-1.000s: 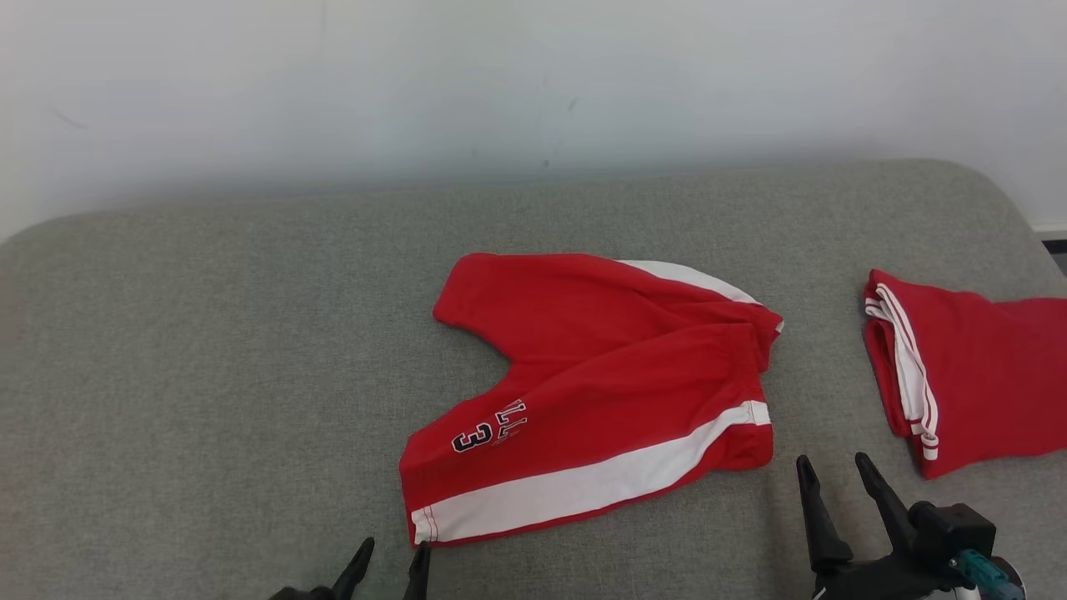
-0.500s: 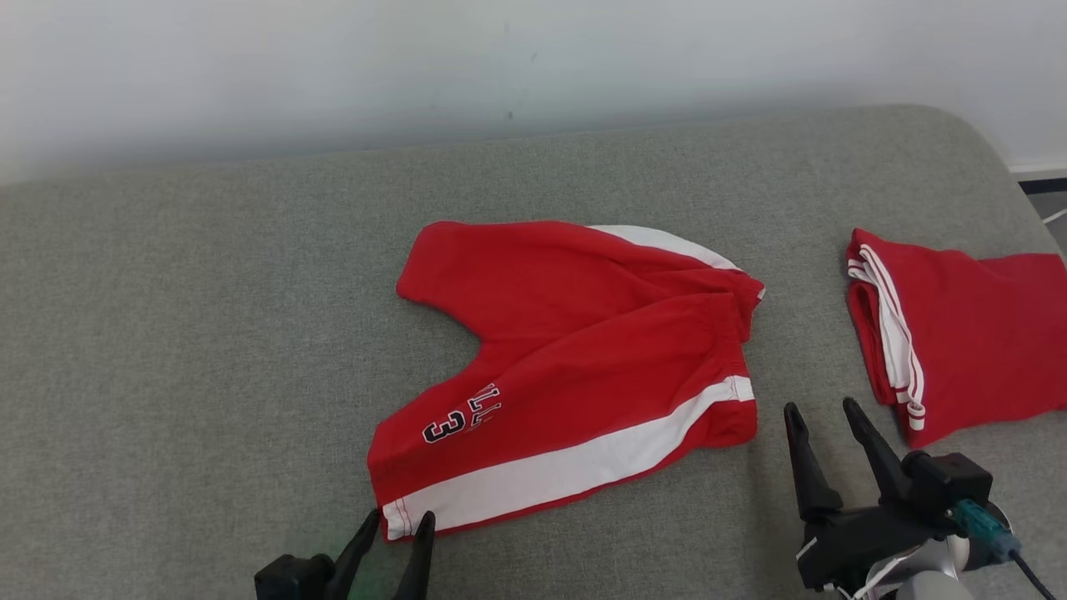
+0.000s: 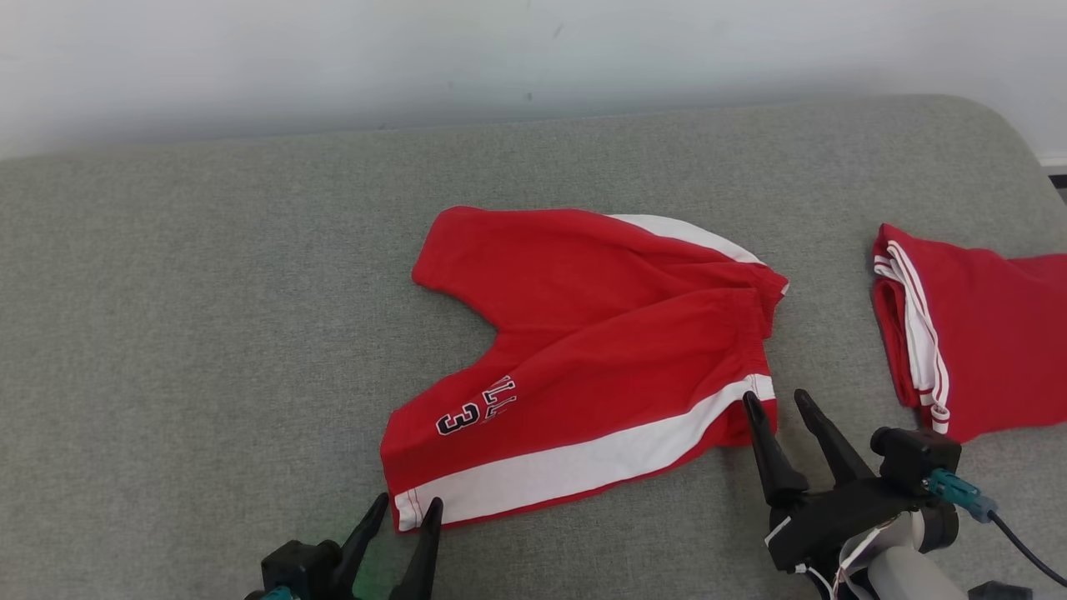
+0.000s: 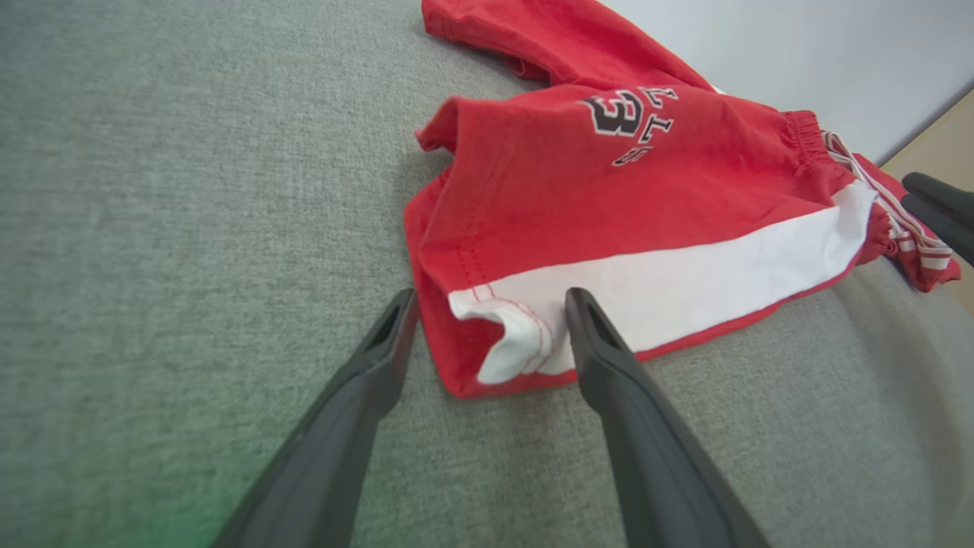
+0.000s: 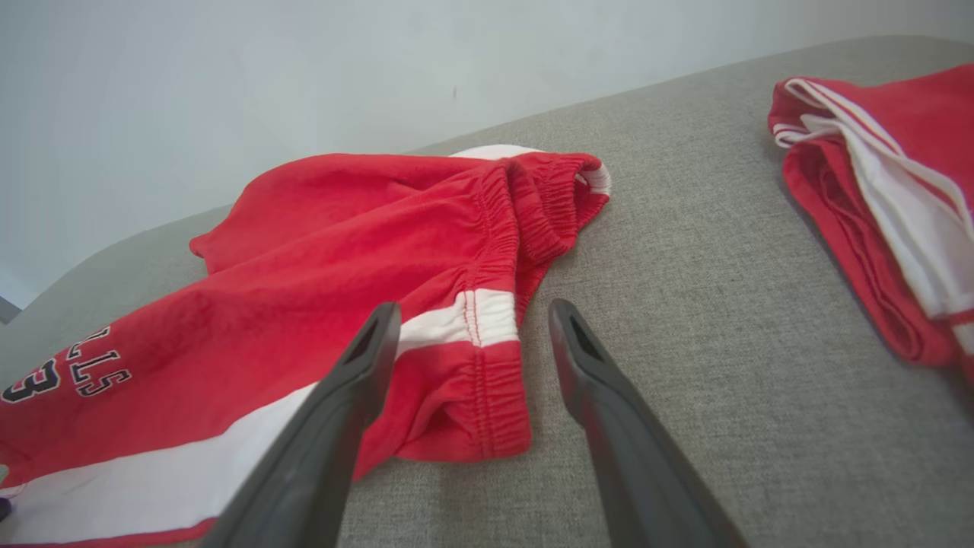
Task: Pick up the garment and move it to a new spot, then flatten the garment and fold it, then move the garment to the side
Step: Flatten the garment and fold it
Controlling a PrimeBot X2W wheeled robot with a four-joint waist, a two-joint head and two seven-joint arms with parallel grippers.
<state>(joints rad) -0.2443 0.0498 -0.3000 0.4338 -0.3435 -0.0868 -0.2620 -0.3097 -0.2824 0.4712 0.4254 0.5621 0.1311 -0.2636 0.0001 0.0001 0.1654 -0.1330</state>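
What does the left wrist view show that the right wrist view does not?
Left wrist view: the curled hem corner of the red shorts between the fingers of the open left pincer, and the right pincer at the edge. Right wrist view: the gathered waistband corner between the fingers of the open right pincer. Both: the shorts, their white stripe, the grey cushion and the pale wall.

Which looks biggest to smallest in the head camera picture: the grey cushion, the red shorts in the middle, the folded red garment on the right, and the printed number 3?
1. grey cushion
2. red shorts
3. folded red garment, cut off by the picture's edge, so its full size is unsure
4. number 3
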